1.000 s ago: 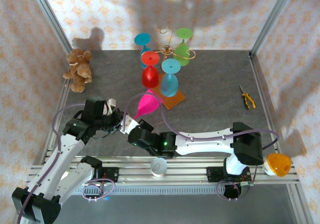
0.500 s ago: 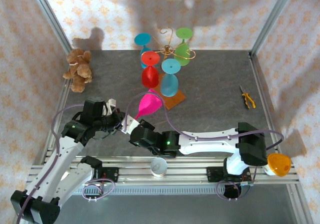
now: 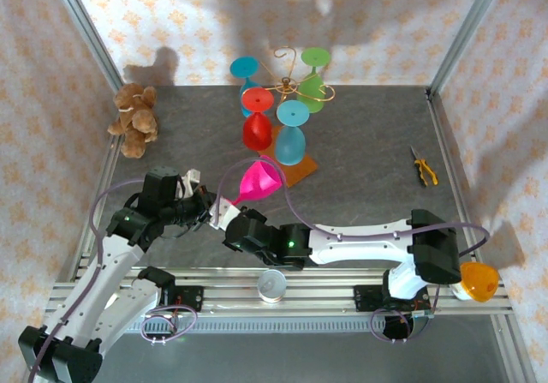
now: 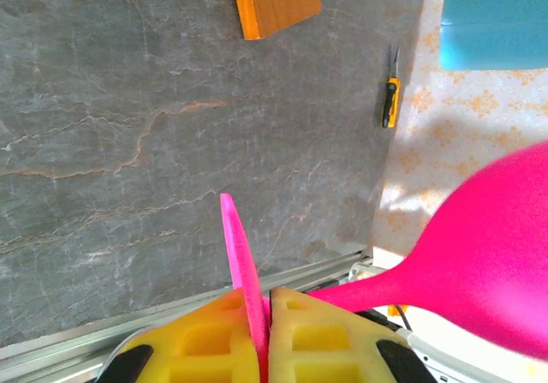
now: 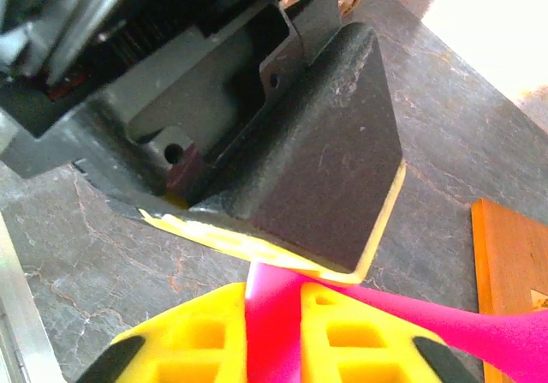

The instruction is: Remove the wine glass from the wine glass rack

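Observation:
The pink wine glass (image 3: 257,180) is off the wine glass rack (image 3: 291,83) and hangs tilted over the near table between both grippers. My left gripper (image 3: 208,212) (image 4: 264,314) is shut on the thin edge of the glass's foot (image 4: 240,254), and the bowl (image 4: 488,272) swells to the right. My right gripper (image 3: 224,216) (image 5: 274,314) has its yellow pads at both sides of the pink foot. The left gripper's dark finger (image 5: 291,169) sits right in front of it. The gold wire rack stands at the back on its brown wooden base (image 3: 295,170) (image 4: 276,2).
Red (image 3: 257,130), blue (image 3: 289,143), green (image 3: 315,57) and cyan (image 3: 244,66) glasses hang on the rack. A teddy bear (image 3: 133,119) lies at the back left and pliers (image 3: 423,167) at the right. An orange glass (image 3: 477,282) lies by the right arm's base.
The left jaws have closed tighter on the foot. The right pads have eased slightly apart around the foot. The pink bowl has tipped up a little.

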{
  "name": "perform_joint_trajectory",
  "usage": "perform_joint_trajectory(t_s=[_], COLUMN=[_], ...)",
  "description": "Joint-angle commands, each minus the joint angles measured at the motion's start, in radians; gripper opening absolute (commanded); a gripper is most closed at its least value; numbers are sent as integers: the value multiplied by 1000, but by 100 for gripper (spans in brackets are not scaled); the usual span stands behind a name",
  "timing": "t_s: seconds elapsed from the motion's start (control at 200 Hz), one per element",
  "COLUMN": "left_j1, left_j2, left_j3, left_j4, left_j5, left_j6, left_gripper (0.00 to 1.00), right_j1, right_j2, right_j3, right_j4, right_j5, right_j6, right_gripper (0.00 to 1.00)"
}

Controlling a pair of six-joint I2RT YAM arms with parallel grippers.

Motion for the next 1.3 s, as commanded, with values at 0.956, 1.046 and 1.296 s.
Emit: perform_joint_trajectory(t_s=[0.956, 1.046, 1.296], left_j1=[5, 4, 5], left_j2=[-102, -105, -134], left_j3=[-308, -351, -387], left_j4=[567, 686, 753], left_j5=[-55, -27, -14], left_j6=[-44, -88, -110], left_gripper=[0, 0, 0], right_j1=[-250, -306, -377], right_j2=[-281, -286, -231], right_j3=[470, 446, 444], right_j4=[-682, -674, -689], right_j5=[-476, -521, -594], right_j6=[448, 474, 472], right_gripper=[66, 68, 71])
